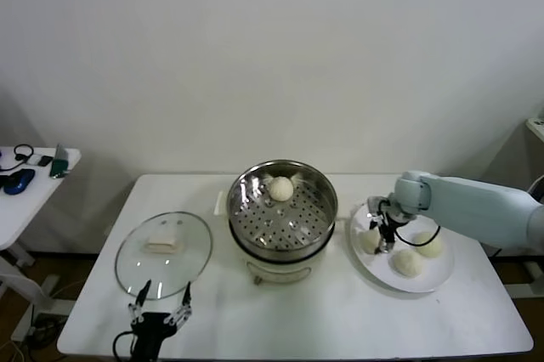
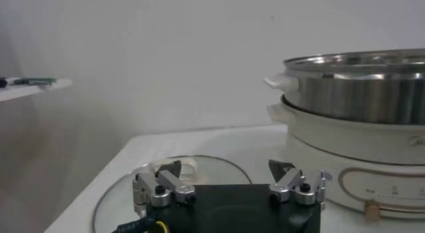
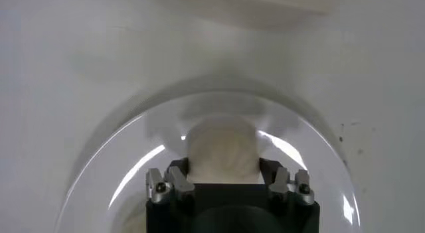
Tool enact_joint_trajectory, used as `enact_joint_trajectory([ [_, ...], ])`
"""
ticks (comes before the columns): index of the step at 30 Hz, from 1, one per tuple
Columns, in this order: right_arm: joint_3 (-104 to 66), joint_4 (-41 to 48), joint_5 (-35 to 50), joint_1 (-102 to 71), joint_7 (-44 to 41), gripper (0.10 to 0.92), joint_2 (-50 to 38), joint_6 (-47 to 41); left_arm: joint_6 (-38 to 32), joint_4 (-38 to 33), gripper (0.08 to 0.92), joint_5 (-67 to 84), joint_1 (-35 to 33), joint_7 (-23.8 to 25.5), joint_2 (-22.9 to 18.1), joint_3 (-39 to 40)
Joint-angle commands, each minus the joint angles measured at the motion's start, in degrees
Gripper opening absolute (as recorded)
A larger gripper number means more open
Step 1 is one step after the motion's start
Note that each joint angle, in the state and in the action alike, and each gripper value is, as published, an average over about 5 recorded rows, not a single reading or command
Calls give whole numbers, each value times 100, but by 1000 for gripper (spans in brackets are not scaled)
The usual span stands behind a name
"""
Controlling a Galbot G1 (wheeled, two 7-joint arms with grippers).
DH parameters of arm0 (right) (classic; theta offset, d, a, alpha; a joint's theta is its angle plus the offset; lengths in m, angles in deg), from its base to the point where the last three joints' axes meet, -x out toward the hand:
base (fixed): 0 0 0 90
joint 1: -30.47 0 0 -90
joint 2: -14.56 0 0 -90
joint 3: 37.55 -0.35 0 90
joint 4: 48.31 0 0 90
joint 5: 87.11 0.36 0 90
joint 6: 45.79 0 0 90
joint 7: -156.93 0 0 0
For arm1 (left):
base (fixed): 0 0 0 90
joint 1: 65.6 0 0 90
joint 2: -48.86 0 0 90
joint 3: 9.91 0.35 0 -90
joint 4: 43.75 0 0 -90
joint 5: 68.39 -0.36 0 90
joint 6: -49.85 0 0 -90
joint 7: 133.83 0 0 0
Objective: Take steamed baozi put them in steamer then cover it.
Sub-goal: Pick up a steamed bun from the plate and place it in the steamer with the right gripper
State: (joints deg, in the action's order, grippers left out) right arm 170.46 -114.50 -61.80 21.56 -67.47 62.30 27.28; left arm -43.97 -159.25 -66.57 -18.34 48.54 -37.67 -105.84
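Note:
The steel steamer [image 1: 255,228] sits on its white pot base [image 1: 270,270] mid-table, with one baozi [image 1: 281,189] at its far side. Three more baozi lie on a white plate [image 1: 429,279] to its right. My right gripper [image 1: 381,238] is down on the plate, its fingers shut on the leftmost baozi [image 1: 367,242]. In the right wrist view that baozi [image 3: 221,150] sits squeezed between the fingers [image 3: 178,178]. The glass cover [image 1: 140,251] lies flat left of the steamer. My left gripper [image 1: 161,298] is open and empty just in front of the cover.
The other two plate baozi [image 1: 428,244] [image 1: 407,263] lie right of the gripper. A small side table [image 1: 34,177] with dark items stands far left. In the left wrist view the steamer [image 2: 365,88] and cover [image 2: 206,166] lie ahead of the open gripper [image 2: 226,178].

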Motion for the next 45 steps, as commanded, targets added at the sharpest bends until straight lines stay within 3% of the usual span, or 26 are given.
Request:
enact_joint_trajectory([
  [1, 594, -278, 371, 1264, -213, 684, -107, 81, 8, -25, 823, 9, -20, -1, -1, -2],
  [11, 1934, -1468, 1904, 4569, -817, 687, 455, 236, 62, -118, 823, -21, -9, 14, -15, 78],
  [21, 686, -2257, 3269, 4064, -8, 687, 1977, -580, 79, -210, 823, 6, 26, 25, -34, 129],
  [30, 501, -1350, 3011, 2672, 501, 687, 3309, -890, 79, -244, 823, 91, 30, 31, -23, 95],
  [45, 807, -55, 2084, 1543, 582, 687, 3710, -845, 62, -181, 823, 189, 61, 26, -40, 48],
])
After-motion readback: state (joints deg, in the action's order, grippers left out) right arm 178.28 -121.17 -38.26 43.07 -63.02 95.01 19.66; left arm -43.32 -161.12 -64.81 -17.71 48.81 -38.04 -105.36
